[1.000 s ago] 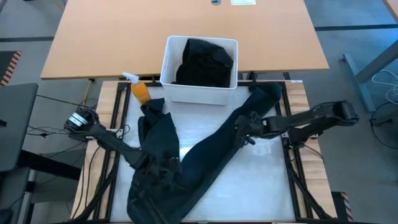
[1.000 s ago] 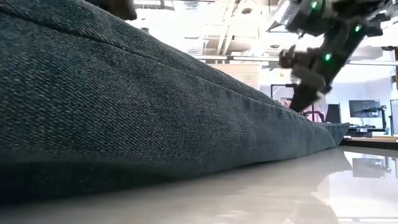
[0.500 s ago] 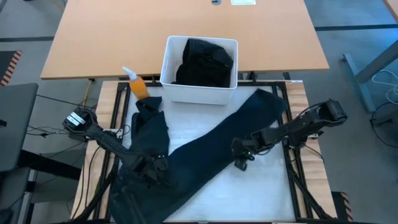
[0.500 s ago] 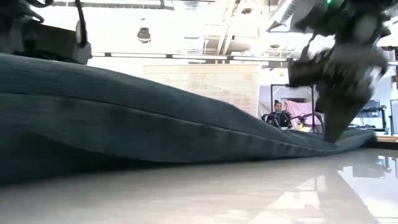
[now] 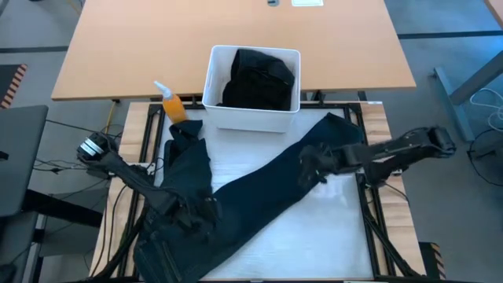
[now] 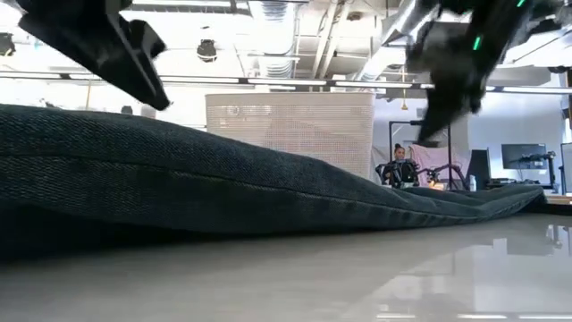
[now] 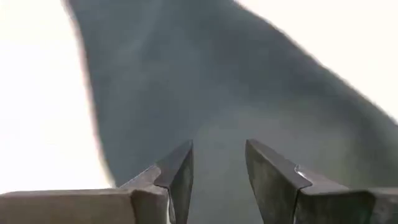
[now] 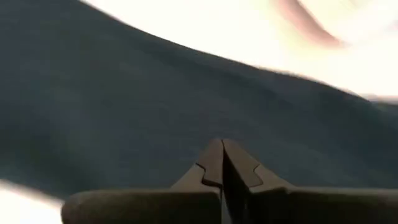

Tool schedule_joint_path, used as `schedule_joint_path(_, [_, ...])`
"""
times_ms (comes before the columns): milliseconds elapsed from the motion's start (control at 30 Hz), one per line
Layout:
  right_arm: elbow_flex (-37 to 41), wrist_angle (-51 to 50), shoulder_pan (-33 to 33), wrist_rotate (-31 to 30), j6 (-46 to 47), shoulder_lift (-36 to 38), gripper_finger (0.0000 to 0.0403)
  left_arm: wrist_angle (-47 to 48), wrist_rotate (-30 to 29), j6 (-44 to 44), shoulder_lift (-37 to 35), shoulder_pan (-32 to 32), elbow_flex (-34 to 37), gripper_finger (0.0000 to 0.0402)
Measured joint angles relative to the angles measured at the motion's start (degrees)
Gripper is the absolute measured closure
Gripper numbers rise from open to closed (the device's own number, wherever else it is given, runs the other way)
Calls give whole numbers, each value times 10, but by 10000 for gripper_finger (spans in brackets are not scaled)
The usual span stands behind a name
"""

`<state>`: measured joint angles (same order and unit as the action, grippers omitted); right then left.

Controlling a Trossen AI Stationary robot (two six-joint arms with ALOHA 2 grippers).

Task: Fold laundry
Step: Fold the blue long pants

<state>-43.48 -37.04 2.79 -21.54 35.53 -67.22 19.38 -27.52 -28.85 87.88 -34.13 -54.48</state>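
Observation:
Dark navy trousers [image 5: 259, 192] lie spread in a slant across the white table top, from the near left to the far right, and fill the low view as a long dark ridge [image 6: 223, 188]. My left gripper [image 5: 200, 212] hovers open just over their near-left part [image 7: 217, 93], and its fingers [image 6: 147, 85] stay clear of the cloth. My right gripper [image 5: 310, 167] hangs shut above the leg toward the right [image 8: 124, 112], well off the cloth in the low view [image 6: 433, 130].
A white bin [image 5: 212, 79] with black clothing [image 5: 259, 79] stands at the table's far edge, and an orange spray bottle [image 5: 174, 110] is left of it. Bare table top [image 5: 322, 236] shows at the near right. A person [image 6: 398, 163] sits far behind.
Both grippers dipped toward the near edge over the trousers, then rose off them again. The right stayed shut throughout. The trousers, bunched and partly raised a second ago, now lie flatter and more spread out, with the leg stretched toward the far right corner.

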Motion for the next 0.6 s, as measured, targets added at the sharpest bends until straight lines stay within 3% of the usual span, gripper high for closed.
schedule_joint_path(133, [4, -51, -131, -20, 0, -10, 383, -70, 50, 0, 63, 0, 4, 268])
schedule_joint_path(367, [4, -43, -283, -80, -11, -19, 383, -66, 175, -99, 163, -14, 1, 268])
schedule_joint_path(467, [4, -40, -325, -69, -21, -46, 383, -49, 210, -136, 166, -28, -1, 268])
schedule_joint_path(600, [4, -16, -331, -40, -31, -92, 383, -17, 238, -155, 133, -51, 2, 268])
